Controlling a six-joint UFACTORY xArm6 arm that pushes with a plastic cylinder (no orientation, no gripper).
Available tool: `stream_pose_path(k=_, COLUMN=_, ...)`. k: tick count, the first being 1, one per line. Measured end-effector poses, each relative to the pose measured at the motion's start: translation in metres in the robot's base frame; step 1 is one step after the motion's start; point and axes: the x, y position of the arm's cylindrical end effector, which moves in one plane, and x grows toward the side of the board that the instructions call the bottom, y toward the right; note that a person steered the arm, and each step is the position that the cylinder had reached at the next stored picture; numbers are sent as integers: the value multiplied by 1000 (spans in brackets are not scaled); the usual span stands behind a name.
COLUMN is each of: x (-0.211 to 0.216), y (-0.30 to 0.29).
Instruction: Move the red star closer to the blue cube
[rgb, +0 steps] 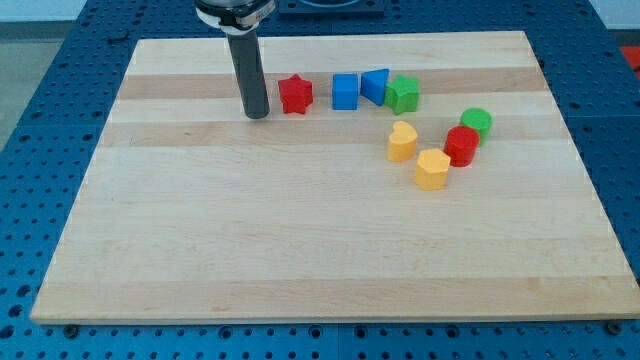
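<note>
The red star (295, 94) lies on the wooden board near the view's top, left of centre. The blue cube (345, 91) sits a short gap to its right. My tip (257, 113) is just left of the red star, close to it with a narrow gap, on the side away from the blue cube. The rod rises straight from the tip to the view's top edge.
A second blue block (375, 85) and a green star (403, 93) sit right of the blue cube. Lower right lie a yellow heart (402, 142), a yellow hexagon (432, 169), a red cylinder (461, 146) and a green cylinder (477, 122). The board's top edge (330, 38) is near.
</note>
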Motion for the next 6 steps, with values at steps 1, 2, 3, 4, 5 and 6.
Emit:
stream_pose_path(k=1, x=-6, y=0)
stream_pose_path(k=2, x=-6, y=6)
stream_pose_path(k=3, x=-7, y=16)
stream_pose_path(k=4, x=-9, y=28)
stream_pose_path(k=5, x=-14, y=33)
stream_pose_path(k=6, x=-14, y=46)
